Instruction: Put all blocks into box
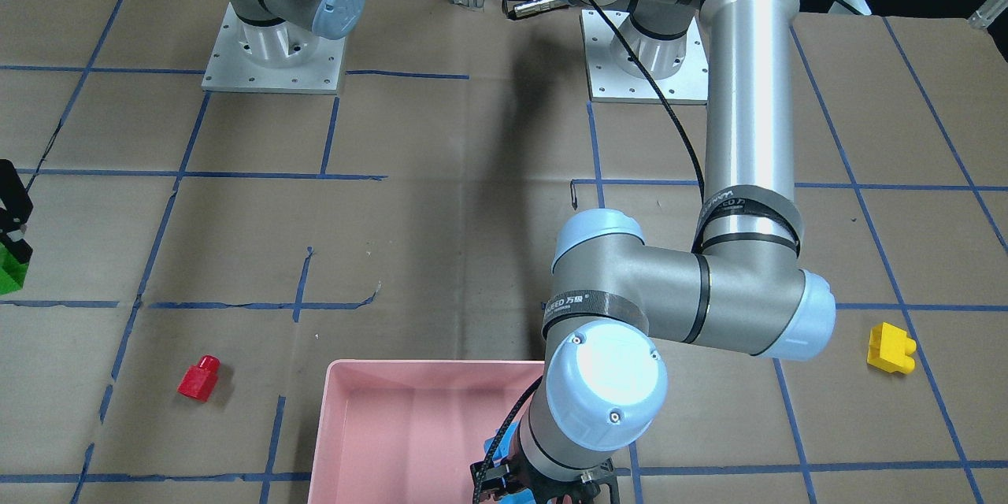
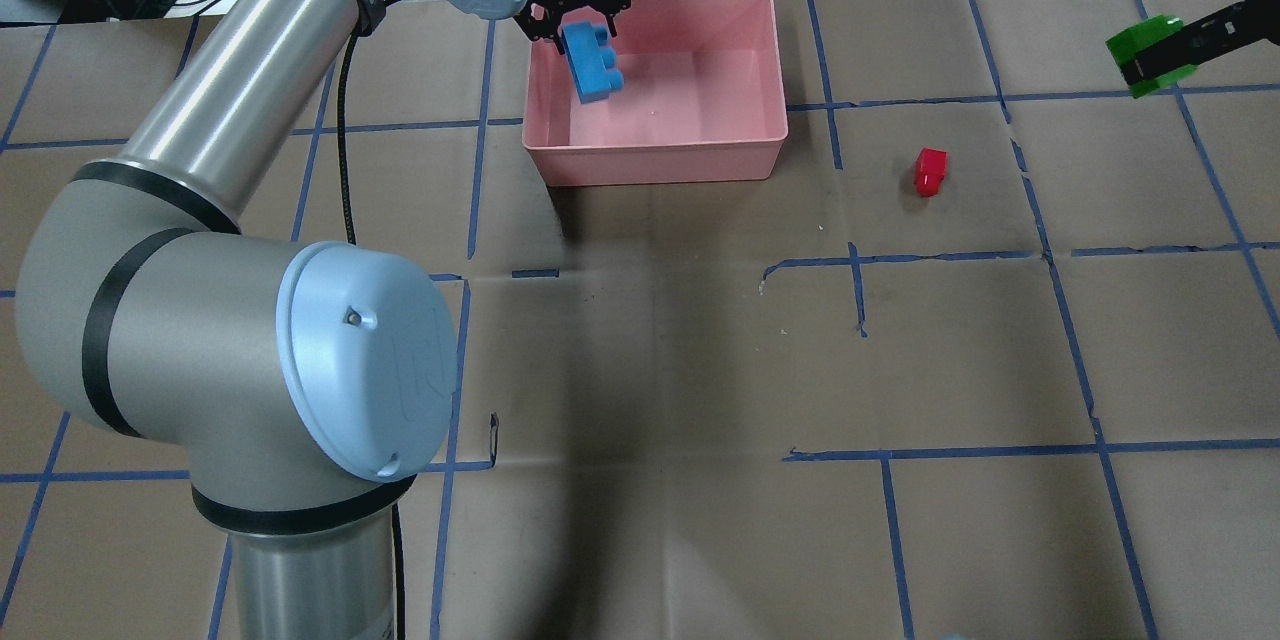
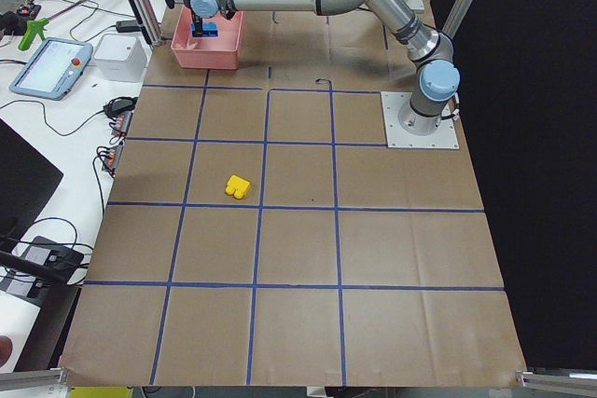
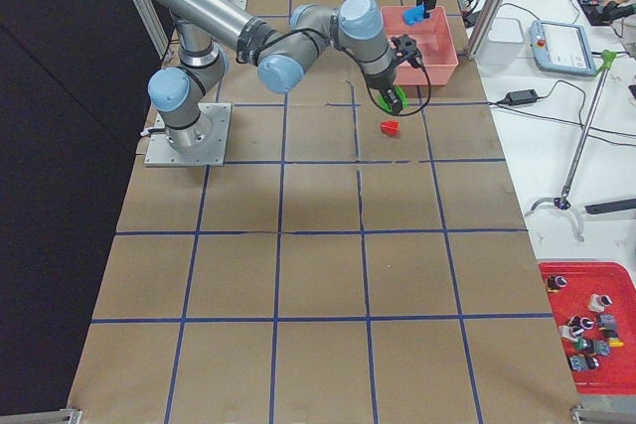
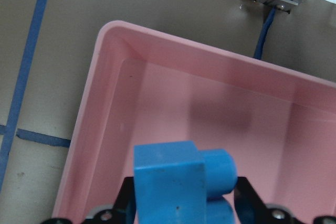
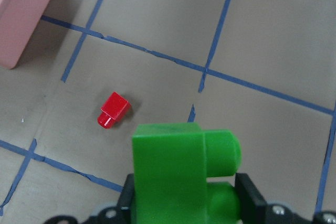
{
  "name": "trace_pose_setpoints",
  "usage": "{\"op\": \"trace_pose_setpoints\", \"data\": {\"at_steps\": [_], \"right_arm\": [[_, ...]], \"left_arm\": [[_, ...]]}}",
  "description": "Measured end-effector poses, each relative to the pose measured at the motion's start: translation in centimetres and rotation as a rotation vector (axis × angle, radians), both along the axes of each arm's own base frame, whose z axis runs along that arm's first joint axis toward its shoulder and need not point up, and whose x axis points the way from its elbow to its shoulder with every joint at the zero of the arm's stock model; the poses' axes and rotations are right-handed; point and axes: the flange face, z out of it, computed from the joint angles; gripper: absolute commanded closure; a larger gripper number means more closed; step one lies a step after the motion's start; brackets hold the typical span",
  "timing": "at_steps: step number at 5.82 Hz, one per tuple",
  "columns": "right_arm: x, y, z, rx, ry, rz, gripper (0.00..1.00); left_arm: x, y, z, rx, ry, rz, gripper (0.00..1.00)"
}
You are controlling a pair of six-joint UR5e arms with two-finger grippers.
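So, left gripper [image 2: 573, 23]: we see it letting go of the blue block [image 2: 592, 63], with its fingers opening.
Blue block: we see it up in the air over the box [image 2: 660, 160], above the box's left end. In the overhead view it hangs tilted, with its studs pointing to the right. The left wrist view shows it [image 5: 173, 187] over the pink floor, close to the left wall.
Right gripper [image 6: 186, 203]: we see it clamped on the green block [image 6: 178, 177], one finger on each side.
Green block: we see it lifted off the table [image 2: 700, 340], out past the right end of the box, on the far side of the table from the robot. Its two studs point to the side.
Red block [image 2: 930, 170]: we see it lying on its side on the table, alone, near the right end of the box but not touching it. The right wrist view shows it [image 6: 113, 109] below the green block.
Yellow block [image 1: 890, 348]: we see it lying on the table between the box and the left end of the table, well apart from both.
Box: we see it sitting flat at the far edge of the table, about the middle of that edge.
Table: we see brown paper with blue tape lines [image 2: 860, 295] making big squares.
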Motion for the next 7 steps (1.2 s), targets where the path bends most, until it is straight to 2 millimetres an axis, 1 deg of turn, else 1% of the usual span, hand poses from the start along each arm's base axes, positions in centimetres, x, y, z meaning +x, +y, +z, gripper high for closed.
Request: {"op": "trace_pose_setpoints", "data": {"at_steps": [1,2,3,4,5,6,7], "right_arm": [[3.0,-1.7,0.4,-0.007,0.003,0.059,0.95],[5.5,-3.3,0.5,0.009,-0.004,0.108,0.97],[8.3,-4.7,0.6,0.047,-0.018,0.159,0.97],[12.7,-6.5,0.9,0.075,-0.025,0.227,0.97],[18.2,-8.7,1.1,0.087,-0.037,0.272,0.97],[24.6,-10.9,0.5,0.119,-0.072,0.259,0.96],[31.4,-12.7,-1.2,0.165,-0.113,0.221,0.96]], "left_arm": [[-0.1,0.4,1.3,-0.009,0.001,-0.001,0.01],[0.4,1.4,4.6,-0.017,0.002,-0.002,0.01],[2.7,3.0,9.2,-0.005,-0.015,-0.005,0.01],[6.1,4.9,12.9,0.016,-0.049,-0.025,0.01],[9.2,7.1,15.2,0.033,-0.076,-0.062,0.01],[12.6,9.4,16.4,0.048,-0.098,-0.114,0.01],[16.8,11.4,16.7,0.065,-0.113,-0.166,0.01]]}}
